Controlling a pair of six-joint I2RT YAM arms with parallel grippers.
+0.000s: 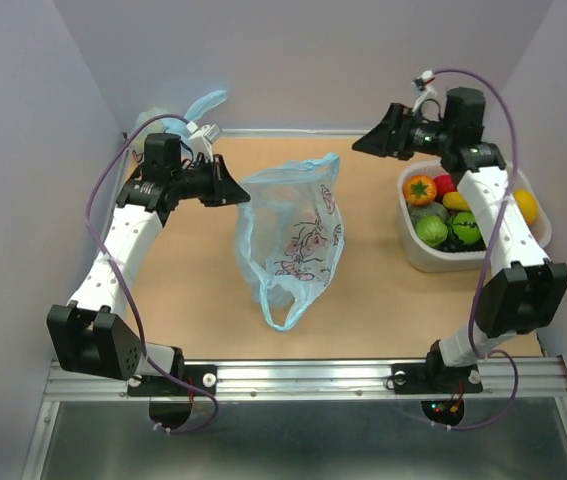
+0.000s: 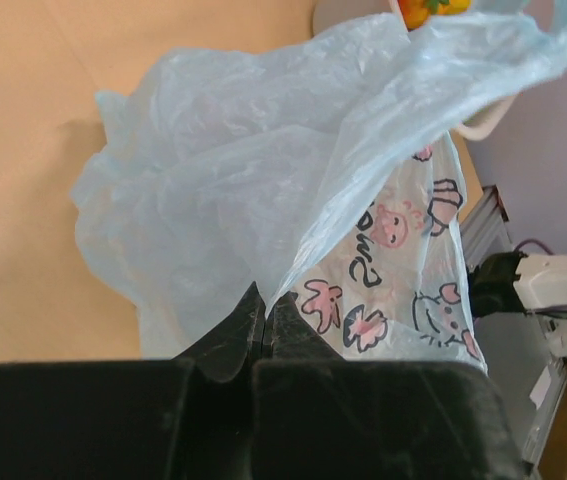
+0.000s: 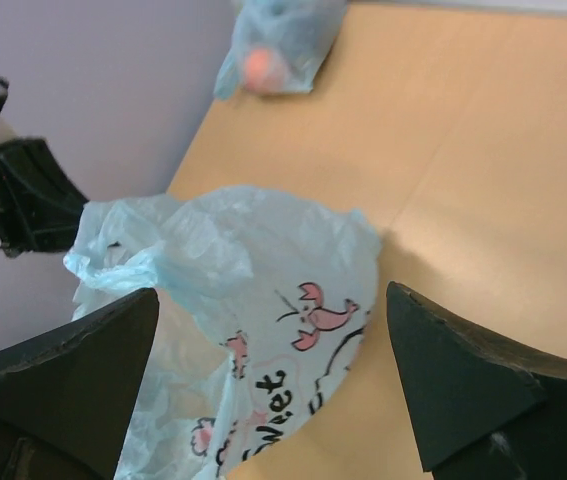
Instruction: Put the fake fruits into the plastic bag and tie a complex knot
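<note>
Closest to me, one loop handle (image 1: 288,318) of the plastic bag (image 1: 298,225) trails toward the near edge of the table (image 1: 193,300). That one is slack, nobody holding it. The bag itself sits mid-table, crumpled, with its printed panel facing up and to the right.

Moving up its left side, my left gripper (image 2: 266,300) has its fingers pressed together on a fold of the bag's upper edge. In the left wrist view the blue film runs straight into the pinch. I read that as an anchor, lifting one lip so the mouth stands up instead of lying flat. Whether the mouth actually gapes right now I can't tell for sure, because the film is too bunched from above.

Across on the right, the fake fruits (image 1: 443,215) are all in the white tub (image 1: 406,250), well apart from the bag, so none is loaded yet.

Beyond the tub, my right gripper (image 1: 360,148) hangs in the air with its jaws spread wide and nothing between them, aimed back at the bag. It could go for the opposite lip or turn to a fruit.

Far back in the left corner lies a smaller blue bag (image 3: 278,40), out of play.
</note>
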